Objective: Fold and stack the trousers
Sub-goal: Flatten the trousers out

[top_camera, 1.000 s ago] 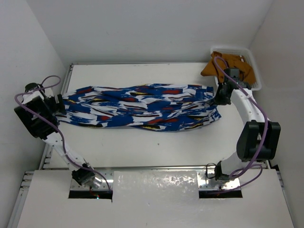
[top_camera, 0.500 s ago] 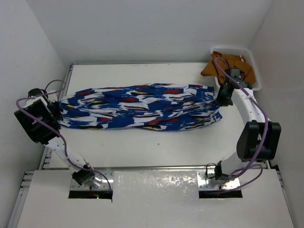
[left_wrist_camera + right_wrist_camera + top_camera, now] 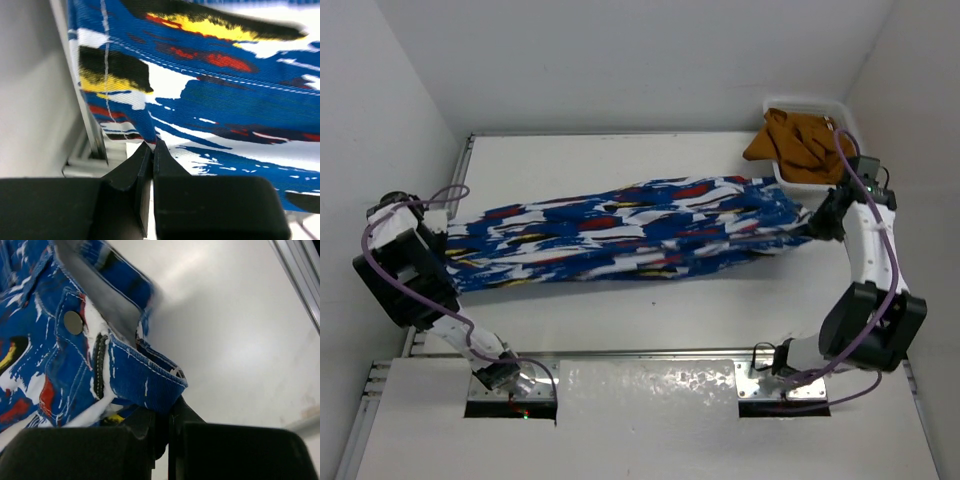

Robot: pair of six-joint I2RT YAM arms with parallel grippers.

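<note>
**Left fingers (image 3: 149,156) and right fingers (image 3: 165,427) both clamped on the trousers (image 3: 620,232)**

From where I stand, the left fingers (image 3: 440,224) sit out at the left edge of the tabletop (image 3: 620,300), pressed tight together with no gap showing. They are nipped on the bottom edge of the blue printed cloth. Close up, the fabric rises away from their tips, with black, yellow, red and white patches and a line of pale stitching. Just to the left of it run the grey rail (image 3: 95,135) of the tabletop's edge and the wall.

The trousers stretch as one long band across the middle of the tabletop, from the left fingers to the right ones. The right end sits a little farther back than the left. The band looks pulled fairly straight and throws a shadow along its near side. I cannot tell whether its middle touches the surface.

The right fingers (image 3: 817,222) are likewise closed, gripping the waistband (image 3: 150,377) end. A metal button (image 3: 73,322) and a dark fly seam show just beside the grip.

Behind the right arm, in the far right corner, stands a white basket (image 3: 852,160) with a brown garment (image 3: 795,140) heaped in it and spilling over its left rim.
</note>
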